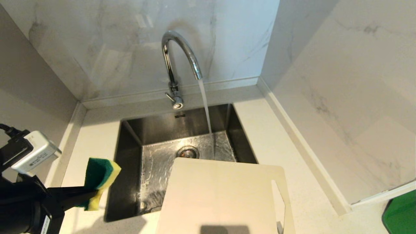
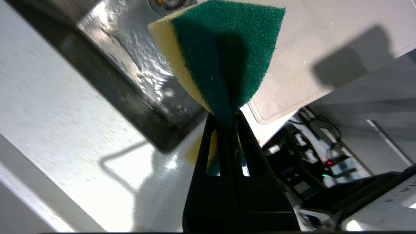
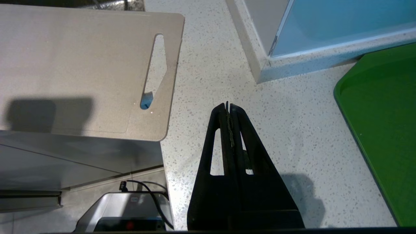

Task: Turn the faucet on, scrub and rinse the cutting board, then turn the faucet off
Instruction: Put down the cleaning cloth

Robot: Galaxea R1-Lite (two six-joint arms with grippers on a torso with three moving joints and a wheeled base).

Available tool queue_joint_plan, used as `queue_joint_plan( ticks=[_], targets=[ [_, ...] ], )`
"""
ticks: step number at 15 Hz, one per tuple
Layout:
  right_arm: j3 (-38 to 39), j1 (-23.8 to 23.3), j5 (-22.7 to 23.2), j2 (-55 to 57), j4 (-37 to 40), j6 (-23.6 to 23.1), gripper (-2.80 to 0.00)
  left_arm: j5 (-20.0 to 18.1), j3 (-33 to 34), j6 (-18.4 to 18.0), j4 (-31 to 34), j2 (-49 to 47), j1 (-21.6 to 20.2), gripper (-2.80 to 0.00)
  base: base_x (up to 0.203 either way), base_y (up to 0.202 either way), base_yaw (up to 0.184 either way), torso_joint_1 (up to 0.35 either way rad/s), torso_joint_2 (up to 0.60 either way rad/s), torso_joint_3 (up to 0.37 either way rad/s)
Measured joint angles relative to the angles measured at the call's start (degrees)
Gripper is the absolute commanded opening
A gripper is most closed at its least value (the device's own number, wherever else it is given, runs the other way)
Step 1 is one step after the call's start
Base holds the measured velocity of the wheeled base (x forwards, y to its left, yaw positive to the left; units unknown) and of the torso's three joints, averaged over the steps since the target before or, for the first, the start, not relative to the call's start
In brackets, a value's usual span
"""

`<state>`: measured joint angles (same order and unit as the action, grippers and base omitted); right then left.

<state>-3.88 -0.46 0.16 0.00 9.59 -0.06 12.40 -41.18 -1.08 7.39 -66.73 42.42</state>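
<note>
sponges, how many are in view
1: the sponge is clamped in the left gripper, over the counter left of the sink. None other shows.

Bright, even overhead light. Glare on faucet [image 1: 180, 58] and wet sink [image 1: 156, 169]. Soft shadows on board [image 1: 221, 198] and desk [image 3: 276, 97]. Left wrist view slightly blurred; sponge [image 2: 224, 58] shaded.
</note>
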Motion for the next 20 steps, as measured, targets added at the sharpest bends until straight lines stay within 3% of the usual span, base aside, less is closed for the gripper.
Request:
queue_joint_plan(
  ticks=[3,8,14,20],
  targets=[
    [0.00,0.02,0.00,0.00,0.00,-0.02,-2.80,-0.33,1.47,7.80,0.62,-1.63,-0.01,-2.80,0.000,0.000,0.000,0.000,0.00,0.000],
    [0.00,0.02,0.05,0.00,0.02,-0.02,-2.80,-0.77,6.02,10.49,2.04,-4.31,-0.43,-2.80,0.000,0.000,0.000,0.006,0.00,-0.003],
    [0.00,0.02,0.00,0.00,0.01,-0.02,-2.80,-4.28,5.06,9.91,1.59,-8.06,-0.32,-2.80,0.000,0.000,0.000,0.000,0.00,0.000],
    [0.00,0.02,0.02,0.00,0.02,0.01,-2.80,-5.87,-2.01,9.90,-3.00,-16.16,-0.63,-2.80,0.000,0.000,0.000,0.000,0.00,0.000]
  ],
)
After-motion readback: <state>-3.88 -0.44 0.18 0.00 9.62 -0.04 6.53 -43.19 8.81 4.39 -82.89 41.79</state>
